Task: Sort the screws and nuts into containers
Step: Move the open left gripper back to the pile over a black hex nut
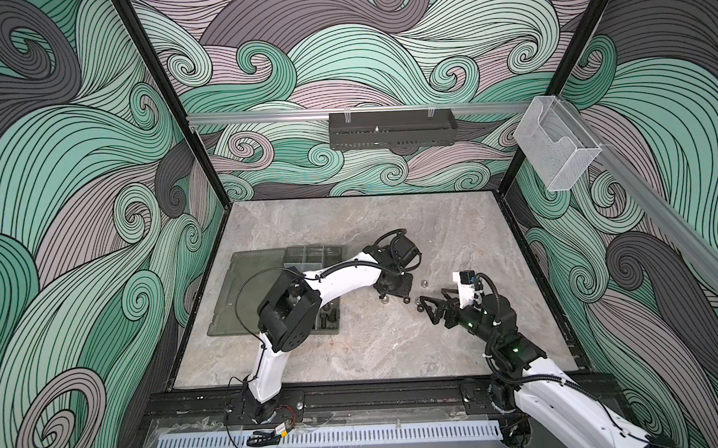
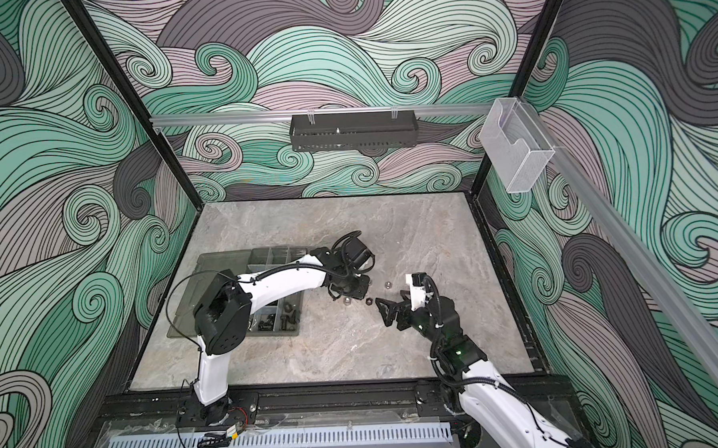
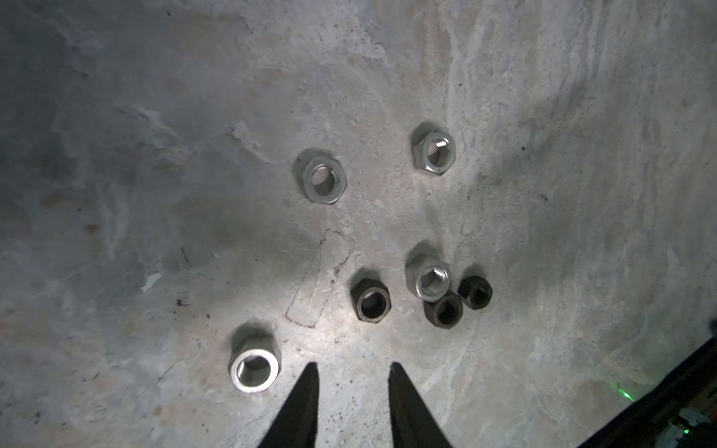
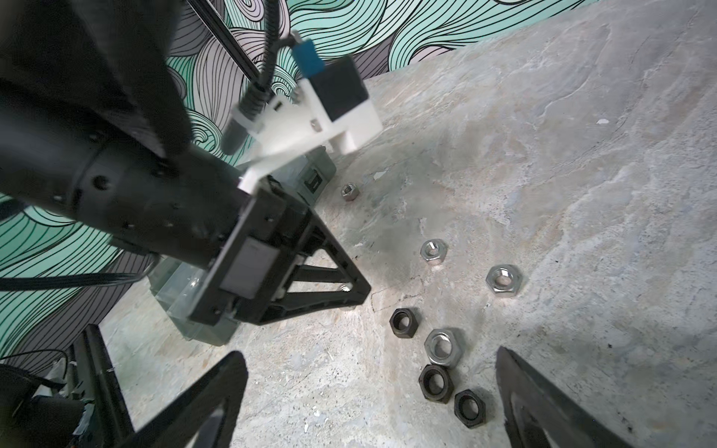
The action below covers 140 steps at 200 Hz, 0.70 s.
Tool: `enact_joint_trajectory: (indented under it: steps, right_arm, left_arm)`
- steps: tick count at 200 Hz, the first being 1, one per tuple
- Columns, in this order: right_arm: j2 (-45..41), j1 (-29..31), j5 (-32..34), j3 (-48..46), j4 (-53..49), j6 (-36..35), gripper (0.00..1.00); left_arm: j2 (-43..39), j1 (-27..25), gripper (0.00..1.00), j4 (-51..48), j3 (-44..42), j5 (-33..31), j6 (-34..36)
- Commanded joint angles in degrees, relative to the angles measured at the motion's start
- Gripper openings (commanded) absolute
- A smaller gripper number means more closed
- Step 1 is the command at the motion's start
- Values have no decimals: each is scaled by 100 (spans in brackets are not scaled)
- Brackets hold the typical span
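Note:
Several loose hex nuts lie on the stone table between my two grippers. The silver nuts [image 3: 324,180] and black nuts [image 3: 371,300] all rest flat. My left gripper [image 3: 354,366] hangs above them, pointing down. It is open with a narrow gap and holds nothing; a silver nut [image 3: 254,368] lies just outside one fingertip. My right gripper [image 4: 368,355] is wide open and well above the table. Three black nuts [image 4: 435,383] and a silver nut [image 4: 442,347] sit inside its span. The containers [image 1: 309,256] are in the organizer box at the left, and black screws [image 2: 288,313] lie in a near compartment.
The box's open lid [image 1: 247,288] lies flat to its left, partly under the left arm. A black perforated tray [image 1: 391,134] and a clear holder [image 1: 554,150] hang on the walls. In both top views the two grippers are close together mid-table.

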Motion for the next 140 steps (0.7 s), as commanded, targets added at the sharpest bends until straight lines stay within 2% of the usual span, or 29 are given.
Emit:
enact_joint_trajectory:
  steps: [1, 92, 140]
  right_arm:
    - [-223, -54, -200, -80, -3, 146, 99]
    - [-63, -91, -372, -88, 153, 131, 100]
    - [8, -94, -396, -77, 197, 120, 99]
  left_arm:
    - [342, -88, 35, -57, 334, 238, -128]
    - [819, -272, 38, 174, 457, 225, -278]
    - [1036, -280, 38, 61, 610, -74, -464]
